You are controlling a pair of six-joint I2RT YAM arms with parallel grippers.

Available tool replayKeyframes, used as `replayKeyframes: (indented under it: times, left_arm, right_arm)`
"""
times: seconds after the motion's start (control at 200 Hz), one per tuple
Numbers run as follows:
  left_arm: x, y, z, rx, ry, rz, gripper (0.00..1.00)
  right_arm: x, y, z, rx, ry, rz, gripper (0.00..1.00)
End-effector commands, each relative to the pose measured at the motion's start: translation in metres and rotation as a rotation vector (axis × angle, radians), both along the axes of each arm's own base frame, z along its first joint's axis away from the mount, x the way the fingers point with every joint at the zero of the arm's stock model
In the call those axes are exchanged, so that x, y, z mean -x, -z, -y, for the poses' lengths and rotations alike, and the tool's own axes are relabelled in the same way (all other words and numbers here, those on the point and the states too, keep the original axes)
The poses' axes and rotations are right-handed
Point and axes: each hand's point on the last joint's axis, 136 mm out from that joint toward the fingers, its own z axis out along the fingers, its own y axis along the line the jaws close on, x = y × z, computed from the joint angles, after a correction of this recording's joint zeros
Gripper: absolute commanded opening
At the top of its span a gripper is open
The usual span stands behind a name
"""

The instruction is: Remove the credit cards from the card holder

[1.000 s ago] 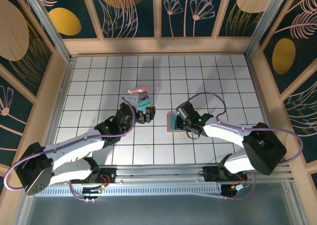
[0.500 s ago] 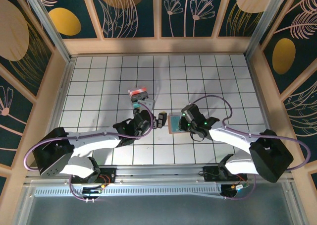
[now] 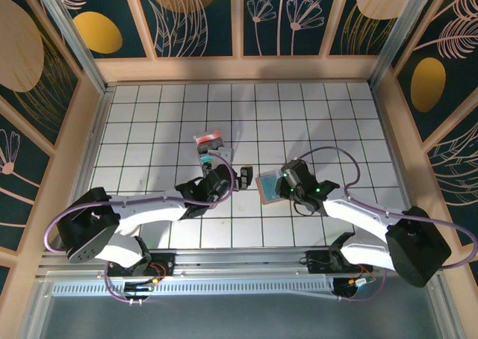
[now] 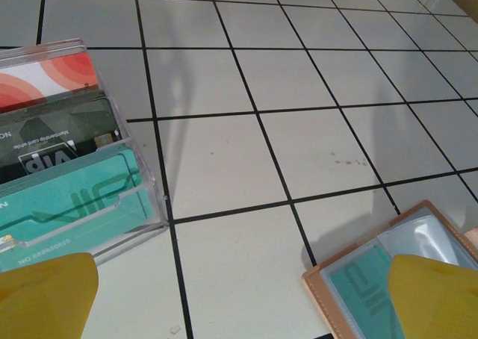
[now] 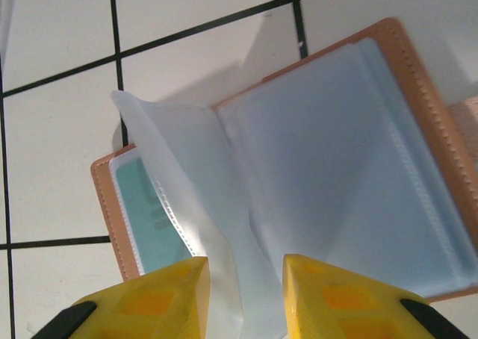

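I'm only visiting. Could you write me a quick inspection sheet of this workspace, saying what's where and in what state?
Surface: white tiled table, black grid lines, a few faint specks.
Job's things: card holder lies open, clear sleeves fanned; a teal card sits in one sleeve.
Clutter: clear box holding red-white, dark and teal cards.
Grippers: left gripper wide open, empty, between box and holder; right gripper over the holder, fingers slightly apart, a sleeve leaf between them.
Cables: purple cables loop along both arms.
Surroundings: wooden frame, dark floral wall panels.
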Motion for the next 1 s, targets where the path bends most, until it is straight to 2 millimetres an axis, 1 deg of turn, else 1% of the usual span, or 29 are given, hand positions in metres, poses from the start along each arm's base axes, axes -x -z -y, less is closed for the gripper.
replayKeyframes:
  times: [0.0, 0.07, 0.15, 0.22, 0.305, 0.315, 0.335, 0.49, 0.591, 0.661, 0.766, 0.876, 0.996]
  left_arm:
    - [-0.005, -0.009, 0.007, 0.016, -0.010, 0.017, 0.99]
    - [-0.005, -0.008, 0.010, -0.005, 0.006, 0.023, 0.99]
    - [-0.003, -0.007, 0.017, -0.045, 0.040, 0.038, 0.99]
    - [0.000, -0.002, 0.024, -0.096, 0.066, 0.045, 0.99]
    - [0.004, 0.005, 0.032, -0.152, 0.087, 0.048, 0.99]
    - [0.005, 0.005, 0.033, -0.157, 0.089, 0.048, 0.99]
    - [0.005, 0.008, 0.035, -0.169, 0.091, 0.047, 0.99]
    - [0.008, 0.020, 0.045, -0.204, 0.101, 0.024, 0.99]
    - [0.008, 0.024, 0.048, -0.197, 0.101, 0.016, 0.99]
    - [0.007, 0.026, 0.049, -0.195, 0.102, 0.012, 0.99]
    - [0.008, 0.031, 0.050, -0.206, 0.104, 0.002, 0.99]
    - [0.008, 0.036, 0.051, -0.219, 0.104, -0.007, 0.99]
    - [0.007, 0.041, 0.050, -0.232, 0.105, -0.012, 0.99]
  right_arm:
    - [-0.001, 0.000, 0.013, -0.005, 0.040, 0.005, 0.31]
    - [-0.004, 0.000, 0.015, -0.030, 0.042, 0.006, 0.30]
    - [-0.007, 0.002, 0.019, -0.046, 0.051, -0.003, 0.29]
    - [-0.009, 0.004, 0.025, -0.052, 0.063, -0.007, 0.28]
    - [-0.006, 0.007, 0.024, -0.054, 0.049, -0.016, 0.28]
    - [-0.009, 0.007, 0.029, -0.055, 0.069, -0.016, 0.28]
    - [-0.010, 0.008, 0.032, -0.054, 0.080, -0.018, 0.28]
    - [-0.009, 0.015, 0.045, -0.040, 0.110, -0.037, 0.28]
    - [-0.008, 0.020, 0.055, -0.009, 0.134, -0.055, 0.27]
    - [-0.007, 0.023, 0.063, 0.018, 0.155, -0.067, 0.25]
    - [-0.009, 0.020, 0.071, 0.036, 0.179, -0.065, 0.24]
    - [-0.014, 0.008, 0.077, 0.050, 0.201, -0.038, 0.21]
    - [-0.021, -0.010, 0.071, 0.019, 0.180, 0.005, 0.20]
